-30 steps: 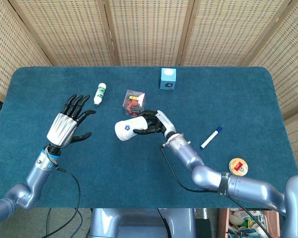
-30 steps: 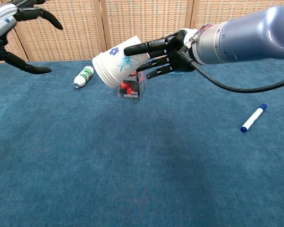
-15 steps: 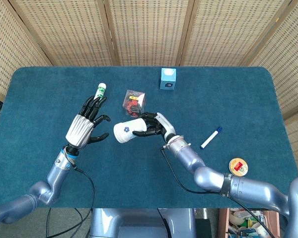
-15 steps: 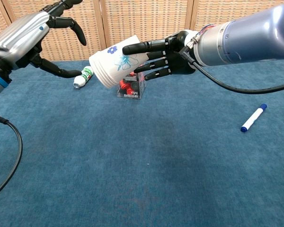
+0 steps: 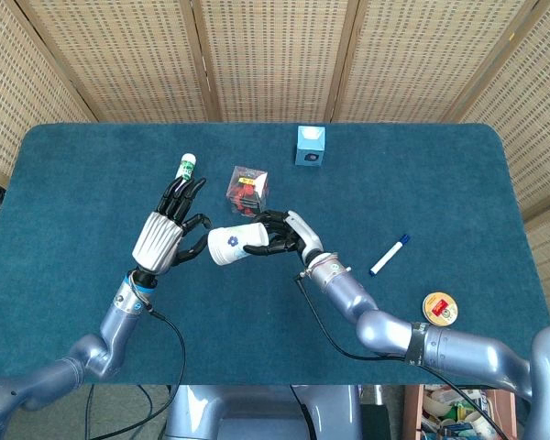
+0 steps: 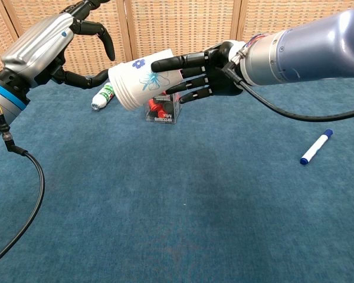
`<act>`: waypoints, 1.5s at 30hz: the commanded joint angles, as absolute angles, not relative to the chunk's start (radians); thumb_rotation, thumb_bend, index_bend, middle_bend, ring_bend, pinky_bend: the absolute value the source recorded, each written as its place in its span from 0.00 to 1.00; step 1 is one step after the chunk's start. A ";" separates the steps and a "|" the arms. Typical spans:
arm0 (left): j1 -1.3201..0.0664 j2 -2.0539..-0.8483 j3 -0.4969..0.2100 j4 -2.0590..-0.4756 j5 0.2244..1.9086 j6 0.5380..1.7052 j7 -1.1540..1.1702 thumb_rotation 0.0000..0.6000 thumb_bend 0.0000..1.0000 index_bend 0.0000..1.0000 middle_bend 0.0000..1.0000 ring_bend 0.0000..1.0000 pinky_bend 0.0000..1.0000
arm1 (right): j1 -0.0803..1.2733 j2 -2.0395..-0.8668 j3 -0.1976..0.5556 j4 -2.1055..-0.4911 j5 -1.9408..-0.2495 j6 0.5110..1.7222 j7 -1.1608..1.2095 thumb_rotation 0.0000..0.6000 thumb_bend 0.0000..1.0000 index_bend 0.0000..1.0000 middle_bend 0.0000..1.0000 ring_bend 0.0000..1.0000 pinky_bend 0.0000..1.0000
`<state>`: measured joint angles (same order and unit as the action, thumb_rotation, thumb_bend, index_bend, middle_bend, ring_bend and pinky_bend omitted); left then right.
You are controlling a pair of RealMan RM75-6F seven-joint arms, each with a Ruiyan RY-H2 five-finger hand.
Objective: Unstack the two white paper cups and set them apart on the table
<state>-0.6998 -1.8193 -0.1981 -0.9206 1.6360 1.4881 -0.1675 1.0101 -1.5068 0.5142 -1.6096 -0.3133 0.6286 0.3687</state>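
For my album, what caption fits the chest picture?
Right hand holds the cups out toward the open left hand.

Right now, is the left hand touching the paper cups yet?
Cannot tell. In the chest view the left hand has fingers reaching right up to the rim of the paper cups, but neither view shows clear contact or a clear gap.

No text legible in either view.

- Paper cups (image 6: 139, 84): blue flower print on the white wall, no lettering.
- Small bottle (image 6: 104, 96): green-and-white label, print too small to read.
- Clear box (image 6: 163, 110): dark strip along its lower edge carries white characters, blurred, unreadable.
- Round tin (image 5: 438, 308): red-and-yellow lid with a white patch, nothing made out.
- Blue cube (image 5: 310, 145): pale mark on top, not readable.
- Marker (image 6: 315, 147): no visible print.
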 commanded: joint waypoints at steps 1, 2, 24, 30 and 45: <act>-0.703 -1.822 -0.195 -0.921 1.636 1.488 -0.166 1.00 0.39 0.53 0.00 0.00 0.00 | 1.012 -1.507 0.513 -1.608 -0.313 0.626 0.369 1.00 0.47 0.58 0.56 0.44 0.62; -0.704 -1.823 -0.194 -0.921 1.636 1.489 -0.164 1.00 0.39 0.53 0.00 0.00 0.00 | 1.012 -1.507 0.513 -1.607 -0.314 0.625 0.370 1.00 0.47 0.58 0.56 0.44 0.62; -0.716 -1.827 -0.181 -0.926 1.623 1.489 -0.145 1.00 0.53 0.71 0.03 0.00 0.00 | 1.006 -1.487 0.507 -1.610 -0.319 0.619 0.378 1.00 0.48 0.58 0.57 0.44 0.62; -0.668 -1.795 -0.175 -0.903 1.606 1.537 -0.211 1.00 0.53 0.71 0.03 0.00 0.00 | 0.981 -1.428 0.506 -1.611 -0.322 0.621 0.374 1.00 0.48 0.58 0.57 0.44 0.62; -0.577 -1.707 -0.124 -0.774 1.570 1.508 -0.300 1.00 0.53 0.71 0.03 0.00 0.00 | 0.922 -1.389 0.449 -1.536 -0.383 0.608 0.363 1.00 0.48 0.58 0.57 0.44 0.62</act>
